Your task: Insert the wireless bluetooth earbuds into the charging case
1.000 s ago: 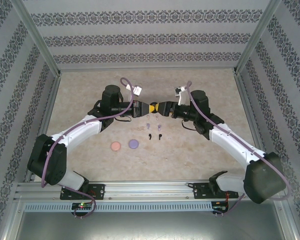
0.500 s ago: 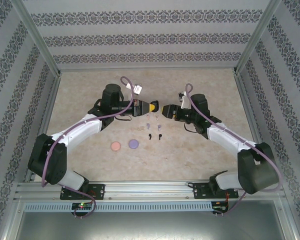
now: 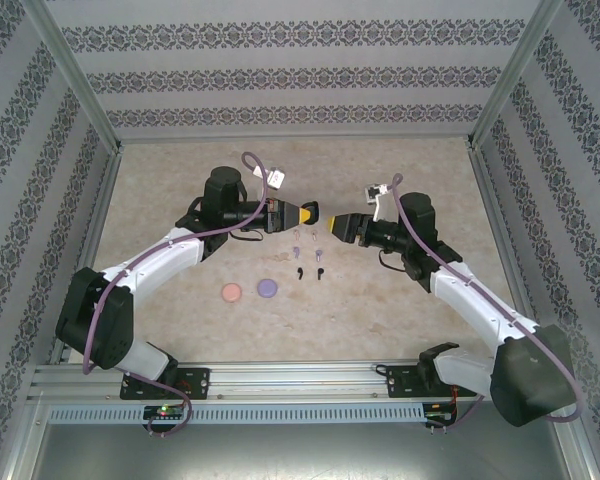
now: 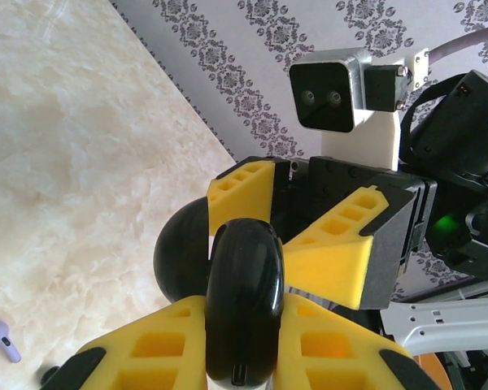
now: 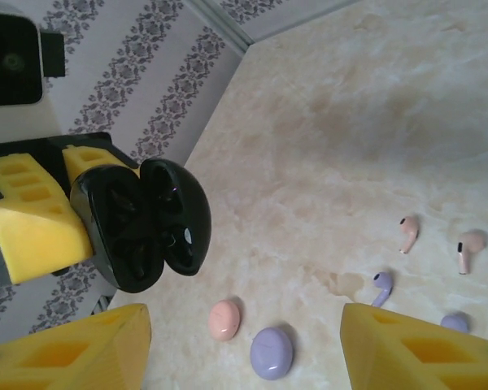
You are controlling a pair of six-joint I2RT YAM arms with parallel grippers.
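the left gripper (image 3: 302, 213) clamps the open black charging case (image 5: 146, 223). the right gripper (image 3: 337, 227), just right of it, gapes empty. the earbuds (image 5: 407, 233) lie nearer on the table (image 3: 400, 310).

Seen from above, the right gripper (image 3: 332, 226) has drawn back from the left gripper (image 3: 313, 212) — a second ago the two met tip to tip at the black charging case (image 5: 146, 223); now a strip of bare table (image 3: 380, 300) shows between them; the right gripper sits further right and nearer the arm bases — its arm pulled back with it.
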